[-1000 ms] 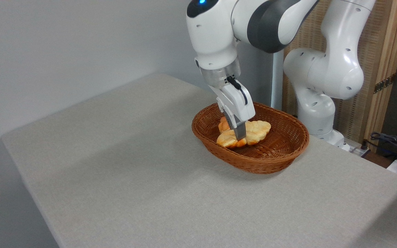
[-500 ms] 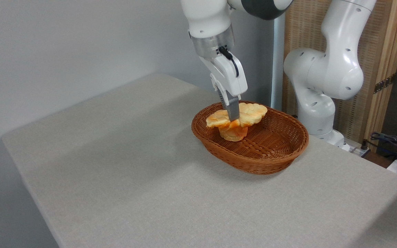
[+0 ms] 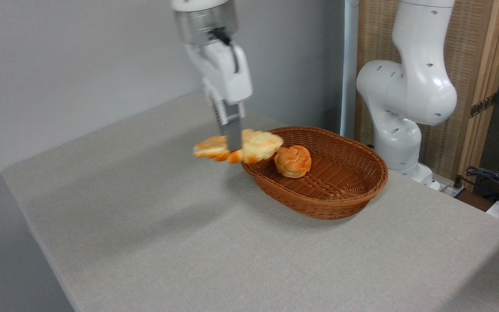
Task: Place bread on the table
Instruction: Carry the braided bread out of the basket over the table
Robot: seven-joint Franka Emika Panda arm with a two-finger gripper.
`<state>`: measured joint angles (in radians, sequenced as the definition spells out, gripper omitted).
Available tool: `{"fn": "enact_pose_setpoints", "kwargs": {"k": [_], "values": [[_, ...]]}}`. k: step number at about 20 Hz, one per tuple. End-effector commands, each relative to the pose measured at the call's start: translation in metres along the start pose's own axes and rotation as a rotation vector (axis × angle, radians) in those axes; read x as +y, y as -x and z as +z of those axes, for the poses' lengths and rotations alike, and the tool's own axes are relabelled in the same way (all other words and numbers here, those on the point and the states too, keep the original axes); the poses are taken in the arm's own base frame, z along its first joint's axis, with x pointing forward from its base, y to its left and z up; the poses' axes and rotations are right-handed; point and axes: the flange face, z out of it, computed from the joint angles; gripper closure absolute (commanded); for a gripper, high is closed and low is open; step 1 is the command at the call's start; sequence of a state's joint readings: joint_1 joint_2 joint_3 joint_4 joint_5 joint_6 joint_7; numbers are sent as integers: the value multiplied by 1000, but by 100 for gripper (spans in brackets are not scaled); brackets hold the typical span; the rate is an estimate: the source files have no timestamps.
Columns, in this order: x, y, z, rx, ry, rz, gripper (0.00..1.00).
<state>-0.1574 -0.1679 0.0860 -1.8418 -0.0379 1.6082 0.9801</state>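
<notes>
**Franka arm: look & finish**

Glossy white shells on rounded joint housings point(image 3: 409, 93), dotted w/ small dark screw recesses. Brushed silver-grey wrist ring point(image 3: 204, 24) at top of frame, motion-blurred. Below it white boxy hand body point(image 3: 225, 78), rounded corners, w/ thin black cable point(image 3: 228, 41) looping down its face. Slim grey metal fingers point(image 3: 233, 132), flat & narrow, ribbed-looking section just under hand. White base column point(image 3: 399, 149) w/ more dark recesses, flaring to a foot at far worktop edge. No readable markings.

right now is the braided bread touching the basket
Apart. The camera shows the bread held by the hand, lifted above the basket rim's left edge.
</notes>
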Motion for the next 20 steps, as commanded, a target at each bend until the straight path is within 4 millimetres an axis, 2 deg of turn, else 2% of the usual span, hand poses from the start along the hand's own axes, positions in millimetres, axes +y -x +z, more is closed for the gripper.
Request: {"fn": "enact_pose_setpoints", "kwargs": {"k": [1,2,4,5,6,7,8,9,20], "values": [[-31,-31,9,35,-15,-24,89],[-36,-35,18,41,1,-43,88],[-43,-46,33,60,19,-120,73],[-44,-53,41,65,26,-148,70],[-40,-63,48,55,36,-163,58],[-37,-71,55,45,46,-183,38],[-34,-79,62,35,56,-207,6],[-31,-85,67,26,60,-219,1],[-25,-85,50,44,29,-202,0]]}}
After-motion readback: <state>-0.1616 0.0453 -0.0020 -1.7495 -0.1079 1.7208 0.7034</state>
